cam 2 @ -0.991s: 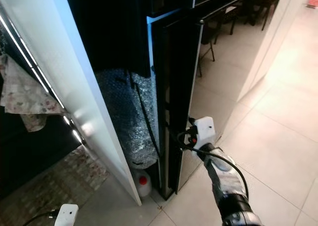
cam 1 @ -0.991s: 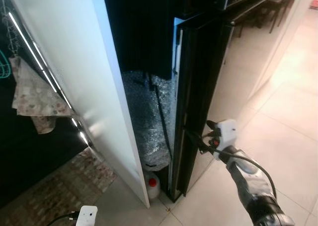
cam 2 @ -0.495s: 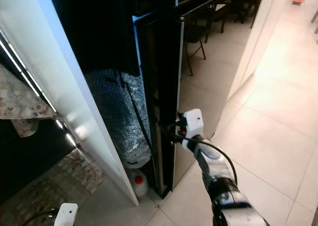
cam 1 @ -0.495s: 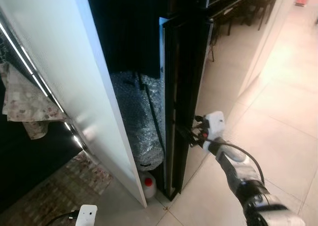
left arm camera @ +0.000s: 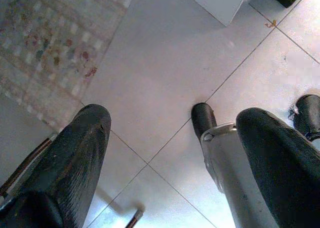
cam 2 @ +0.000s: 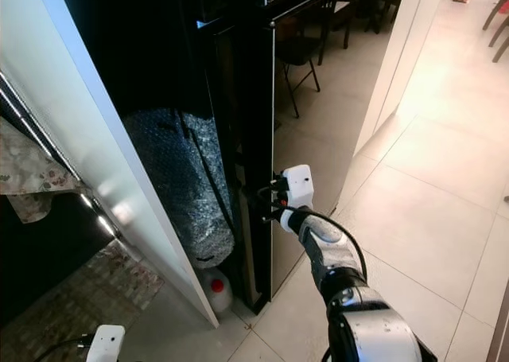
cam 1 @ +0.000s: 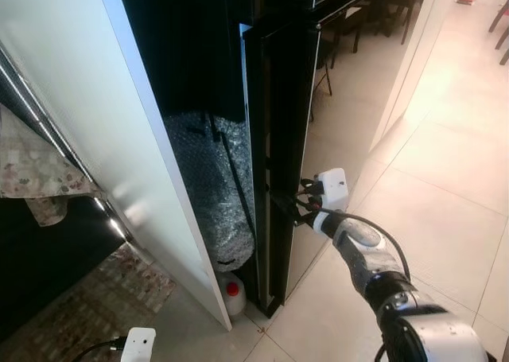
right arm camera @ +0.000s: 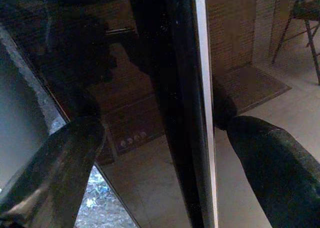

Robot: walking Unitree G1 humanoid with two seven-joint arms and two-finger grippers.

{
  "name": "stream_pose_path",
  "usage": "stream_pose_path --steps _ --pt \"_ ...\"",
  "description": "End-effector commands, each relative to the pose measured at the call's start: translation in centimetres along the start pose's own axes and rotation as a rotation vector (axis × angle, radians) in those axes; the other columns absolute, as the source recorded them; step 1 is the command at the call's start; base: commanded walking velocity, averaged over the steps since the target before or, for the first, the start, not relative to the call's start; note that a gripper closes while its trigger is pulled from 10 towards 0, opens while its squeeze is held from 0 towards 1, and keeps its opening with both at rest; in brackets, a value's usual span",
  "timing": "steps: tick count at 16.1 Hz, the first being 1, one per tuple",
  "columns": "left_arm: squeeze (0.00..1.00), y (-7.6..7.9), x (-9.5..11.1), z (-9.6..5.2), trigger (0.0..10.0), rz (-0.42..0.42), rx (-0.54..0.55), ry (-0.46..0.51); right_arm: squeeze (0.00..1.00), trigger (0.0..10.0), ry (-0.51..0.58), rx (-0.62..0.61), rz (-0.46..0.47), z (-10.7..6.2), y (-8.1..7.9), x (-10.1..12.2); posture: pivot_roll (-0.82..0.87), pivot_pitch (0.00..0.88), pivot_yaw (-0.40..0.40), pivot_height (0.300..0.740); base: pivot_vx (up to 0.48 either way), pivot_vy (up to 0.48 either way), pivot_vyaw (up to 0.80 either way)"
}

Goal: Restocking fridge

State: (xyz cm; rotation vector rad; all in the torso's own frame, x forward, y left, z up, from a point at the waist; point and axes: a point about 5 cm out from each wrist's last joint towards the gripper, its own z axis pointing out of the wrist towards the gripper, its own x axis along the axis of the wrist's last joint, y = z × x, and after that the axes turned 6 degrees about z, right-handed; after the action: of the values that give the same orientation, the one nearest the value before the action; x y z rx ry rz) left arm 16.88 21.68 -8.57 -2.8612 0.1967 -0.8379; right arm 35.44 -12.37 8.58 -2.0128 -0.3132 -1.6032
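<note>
Right hand (cam 1: 296, 206), fingers spread astride free edge of black fridge door (cam 1: 280, 139); likely heavy, stiff, glossy-slick, best gripped at that edge. Left hand (left arm camera: 170, 153) open over floor.

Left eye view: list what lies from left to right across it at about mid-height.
Patterned cloth → white door → bubble-wrapped bundle → black door, its edge between the right tool's fingers → tiled floor.

fridge interior (cam 1: 199, 52) too dark to read, white jug (cam 1: 233, 295) half hidden
</note>
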Motion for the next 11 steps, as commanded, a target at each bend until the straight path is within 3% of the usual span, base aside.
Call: stream_pose_path --steps 1,6,7,8,9,10,11 --pt "0.00 -0.1 -0.1 0.0 10.0 0.007 0.007 -0.001 0.00 10.0 0.130 0.111 -0.078 2.0 -2.4 3.5 -0.05 0.000 0.074 0.740 0.000 0.000 0.00" --pt "0.00 0.2 -0.2 0.0 10.0 0.006 0.000 -0.002 0.00 10.0 0.143 0.036 -0.049 -1.2 -0.4 0.2 -0.06 0.000 0.069 0.740 0.000 0.000 0.00" --pt "0.00 0.3 -0.2 0.0 10.0 0.007 -0.001 -0.003 0.00 10.0 0.139 0.016 -0.032 -2.3 0.1 -0.9 -0.05 0.000 0.066 0.740 0.000 0.000 0.00" --pt "0.00 0.3 -0.2 0.0 10.0 0.003 0.000 -0.004 0.00 10.0 0.130 -0.031 0.006 -4.6 0.9 -2.9 -0.05 0.000 0.063 0.740 0.000 0.000 0.00" --pt "0.00 0.2 -0.2 0.0 10.0 0.003 0.001 -0.004 0.00 10.0 0.131 -0.036 0.013 -4.9 1.0 -3.1 -0.05 0.000 0.063 0.740 0.000 0.000 0.00" --pt "0.00 0.2 -0.4 -0.1 10.0 0.005 0.001 -0.007 0.00 10.0 0.101 -0.099 0.047 -7.3 1.6 -5.4 -0.06 0.000 0.064 0.740 0.000 0.000 0.00" --pt "0.00 0.2 -0.4 -0.1 10.0 0.006 0.001 -0.007 0.00 10.0 0.094 -0.114 0.056 -7.7 1.7 -5.8 -0.06 0.000 0.064 0.740 0.000 0.000 0.00"
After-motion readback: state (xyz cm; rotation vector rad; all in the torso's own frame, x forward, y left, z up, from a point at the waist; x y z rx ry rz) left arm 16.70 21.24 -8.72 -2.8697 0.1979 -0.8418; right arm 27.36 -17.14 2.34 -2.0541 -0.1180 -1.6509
